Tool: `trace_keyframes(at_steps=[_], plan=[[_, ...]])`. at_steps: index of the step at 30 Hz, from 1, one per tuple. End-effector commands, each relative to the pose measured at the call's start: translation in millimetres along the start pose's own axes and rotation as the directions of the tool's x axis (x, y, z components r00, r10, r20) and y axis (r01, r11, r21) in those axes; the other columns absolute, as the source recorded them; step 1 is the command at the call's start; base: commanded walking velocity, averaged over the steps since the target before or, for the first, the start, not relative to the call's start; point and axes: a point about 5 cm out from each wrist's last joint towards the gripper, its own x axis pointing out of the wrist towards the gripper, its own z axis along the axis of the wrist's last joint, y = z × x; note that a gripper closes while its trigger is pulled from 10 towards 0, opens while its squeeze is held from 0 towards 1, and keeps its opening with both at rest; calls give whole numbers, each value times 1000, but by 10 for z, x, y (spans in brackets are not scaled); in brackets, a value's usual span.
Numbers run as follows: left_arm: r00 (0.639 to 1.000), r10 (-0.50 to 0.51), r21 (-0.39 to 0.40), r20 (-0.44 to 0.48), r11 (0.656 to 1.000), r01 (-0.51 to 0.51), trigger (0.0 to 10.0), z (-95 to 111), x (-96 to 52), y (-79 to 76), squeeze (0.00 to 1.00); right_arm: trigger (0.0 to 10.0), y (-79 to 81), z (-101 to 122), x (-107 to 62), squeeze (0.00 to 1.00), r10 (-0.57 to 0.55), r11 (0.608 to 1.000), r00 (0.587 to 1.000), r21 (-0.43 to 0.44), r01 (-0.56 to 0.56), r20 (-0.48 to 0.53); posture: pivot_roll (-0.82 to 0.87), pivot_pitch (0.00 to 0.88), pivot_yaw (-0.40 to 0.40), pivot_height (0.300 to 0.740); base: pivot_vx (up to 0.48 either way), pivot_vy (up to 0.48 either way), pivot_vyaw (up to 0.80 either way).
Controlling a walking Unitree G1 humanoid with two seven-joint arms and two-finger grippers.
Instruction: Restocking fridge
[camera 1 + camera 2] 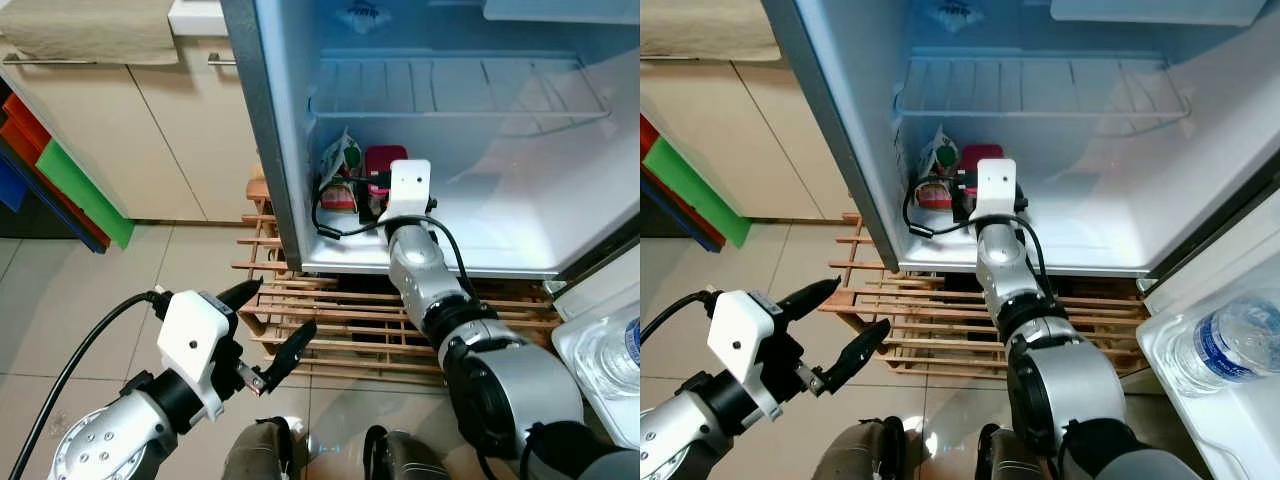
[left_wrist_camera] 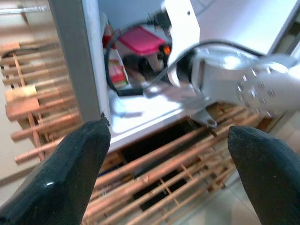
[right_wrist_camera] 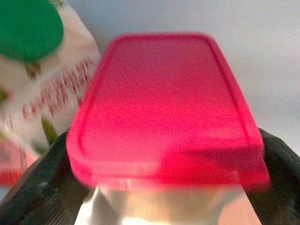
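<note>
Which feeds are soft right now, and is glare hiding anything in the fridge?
Right wrist view: the red-lidded container is blurred, between the open right gripper fingers. Left wrist view: the open left gripper fingers are out of focus. Left eye view: sharp; the fridge interior is bright, hiding nothing.

right arm's stretched way forward, its claw looks open, fingers spread either side. left claw just hangs low, fingers wide apart.
</note>
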Motion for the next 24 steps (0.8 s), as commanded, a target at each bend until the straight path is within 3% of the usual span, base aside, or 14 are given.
trace_keyframes(at_steps=[1, 8, 13, 16, 19, 20, 21, 23, 24], plan=[[1000, -1, -1, 6, 1000, 1, 10000, -28, 47, 2, 0, 10000, 53, 60, -11, 1000, 33, 999, 998, 4, -33, 57, 234, 108, 5, 740, 0, 0, 0], [999, -23, -2, 45, 1000, 23, 10000, -68, 264, 66, 0, 10000, 149, 140, -42, 1000, 88, 996, 988, 16, -91, 123, 178, 28, -4, 740, 0, 0, 0], [998, -11, -9, 66, 1000, 12, 10000, -86, 403, 158, 0, 10000, 105, 62, -101, 1000, 92, 995, 990, 25, -95, 104, 141, 0, -14, 740, 0, 0, 0], [998, 12, -53, 69, 999, -8, 10000, -142, 483, 227, 0, 10000, 46, -7, -175, 1000, 93, 995, 991, 32, -96, 96, 114, 0, -15, 740, 0, 0, 0], [997, 48, -105, 56, 994, -42, 10000, -204, 510, 284, 0, 10000, -9, -47, -264, 1000, 97, 995, 991, 25, -100, 93, 92, 0, -14, 740, 0, 0, 0], [995, 86, -150, 45, 986, -78, 10000, -252, 519, 333, 0, 10000, -74, -73, -378, 1000, 99, 995, 991, 18, -101, 93, 78, 0, -12, 740, 0, 0, 0], [995, 86, -150, 45, 986, -78, 10000, -252, 519, 333, 0, 10000, -74, -73, -378, 1000, 99, 995, 991, 18, -101, 93, 78, 0, -12, 740, 0, 0, 0], [977, 215, -156, 16, 965, -210, 10000, -319, 570, 485, 0, 10000, -265, -83, -650, 1000, 92, 996, 988, 8, -94, 123, 45, 0, -12, 740, 0, 0, 0], [977, 215, -156, 16, 965, -210, 10000, -319, 570, 485, 0, 10000, -265, -83, -650, 1000, 92, 996, 988, 8, -94, 123, 45, 0, -12, 740, 0, 0, 0]])
